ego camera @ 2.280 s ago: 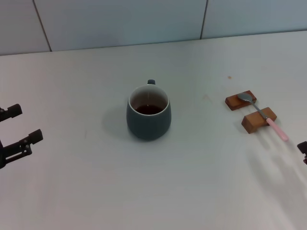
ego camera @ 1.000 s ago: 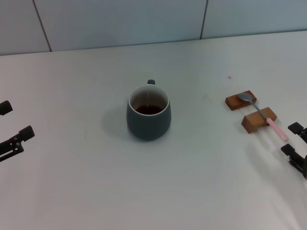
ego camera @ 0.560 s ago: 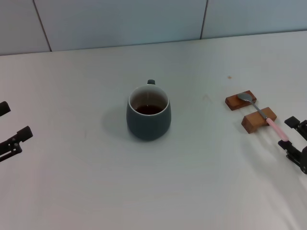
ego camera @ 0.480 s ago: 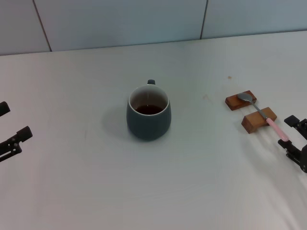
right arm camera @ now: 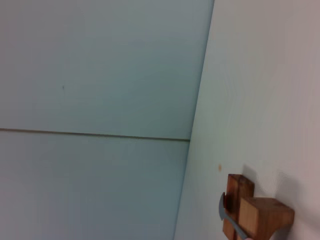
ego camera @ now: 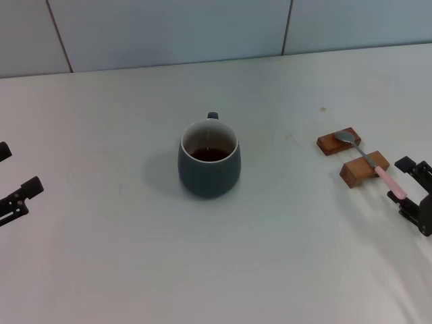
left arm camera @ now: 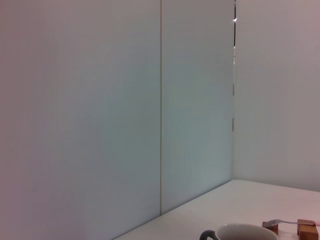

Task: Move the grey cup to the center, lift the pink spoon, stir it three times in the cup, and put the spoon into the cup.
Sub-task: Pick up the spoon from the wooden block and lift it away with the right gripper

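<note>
The grey cup [ego camera: 209, 160] stands upright mid-table, handle to the back, dark residue inside; its rim shows in the left wrist view [left arm camera: 246, 233]. The pink spoon [ego camera: 378, 170] lies across two wooden blocks [ego camera: 363, 169] at the right, silver bowl on the far block, pink handle pointing to the near right. It also shows in the left wrist view [left arm camera: 279, 222] and the right wrist view [right arm camera: 224, 211]. My right gripper [ego camera: 400, 181] is open, its fingers on either side of the handle's end, not closed on it. My left gripper [ego camera: 12, 170] is open and empty at the left edge.
The far wooden block [ego camera: 339, 142] and the near one [right arm camera: 260, 216] hold the spoon off the white table [ego camera: 270, 256]. A pale tiled wall [ego camera: 169, 30] runs along the back of the table.
My right gripper has come in from the right edge up to the spoon handle's end. My left gripper has drawn back toward the left edge. Cup and spoon have not moved.
</note>
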Controlling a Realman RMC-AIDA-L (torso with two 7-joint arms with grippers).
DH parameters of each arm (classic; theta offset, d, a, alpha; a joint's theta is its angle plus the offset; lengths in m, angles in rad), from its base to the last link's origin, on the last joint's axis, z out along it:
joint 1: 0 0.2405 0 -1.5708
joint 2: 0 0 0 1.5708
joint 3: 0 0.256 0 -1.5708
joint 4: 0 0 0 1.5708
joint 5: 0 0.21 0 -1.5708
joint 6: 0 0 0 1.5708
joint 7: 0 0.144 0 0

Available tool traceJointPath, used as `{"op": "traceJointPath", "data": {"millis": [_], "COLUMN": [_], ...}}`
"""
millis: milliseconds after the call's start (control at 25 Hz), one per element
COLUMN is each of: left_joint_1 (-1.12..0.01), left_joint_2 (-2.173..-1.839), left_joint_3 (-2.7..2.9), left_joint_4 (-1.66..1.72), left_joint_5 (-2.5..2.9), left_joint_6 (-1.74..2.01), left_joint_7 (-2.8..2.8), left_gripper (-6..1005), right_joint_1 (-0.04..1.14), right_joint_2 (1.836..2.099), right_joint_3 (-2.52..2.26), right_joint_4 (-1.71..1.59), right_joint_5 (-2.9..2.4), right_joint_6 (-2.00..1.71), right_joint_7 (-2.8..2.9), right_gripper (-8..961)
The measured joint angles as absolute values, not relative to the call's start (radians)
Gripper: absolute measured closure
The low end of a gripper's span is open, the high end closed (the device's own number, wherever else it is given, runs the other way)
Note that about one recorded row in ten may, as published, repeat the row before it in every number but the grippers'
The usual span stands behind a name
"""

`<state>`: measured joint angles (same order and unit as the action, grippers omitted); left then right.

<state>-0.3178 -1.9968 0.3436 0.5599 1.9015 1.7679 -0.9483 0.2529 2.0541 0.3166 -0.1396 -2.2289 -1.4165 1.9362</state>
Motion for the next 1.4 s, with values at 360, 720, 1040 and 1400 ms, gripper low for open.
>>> {"op": "traceJointPath", "data": {"millis": [360,720,1040,1400], "left_joint_1": [-0.315,-0.311,-0.309,-0.308], "left_joint_2": [-1.998,-1.997,-1.994,-1.994], "left_joint_3": [0.344,0.344,0.344,0.343], "left_joint_4": [0.56,0.56,0.56,0.56], "left_joint_5": [1.9,1.888,1.879,1.871], "left_joint_6": [1.769,1.772,1.772,1.776], "left_joint_7": [-0.948,-0.948,-0.948,-0.95], "left_gripper": [180,180,180,180], "right_joint_1": [0.269,0.276,0.27,0.267], "right_joint_2": [2.054,2.054,2.059,2.06], "right_joint_3": [0.316,0.316,0.319,0.326], "right_joint_4": [-0.138,-0.136,-0.136,-0.138], "right_joint_5": [-2.233,-2.234,-2.229,-2.226], "right_joint_6": [-1.416,-1.406,-1.395,-1.407], "right_joint_7": [1.939,1.946,1.961,1.951], "right_gripper": [160,161,194,500]}}
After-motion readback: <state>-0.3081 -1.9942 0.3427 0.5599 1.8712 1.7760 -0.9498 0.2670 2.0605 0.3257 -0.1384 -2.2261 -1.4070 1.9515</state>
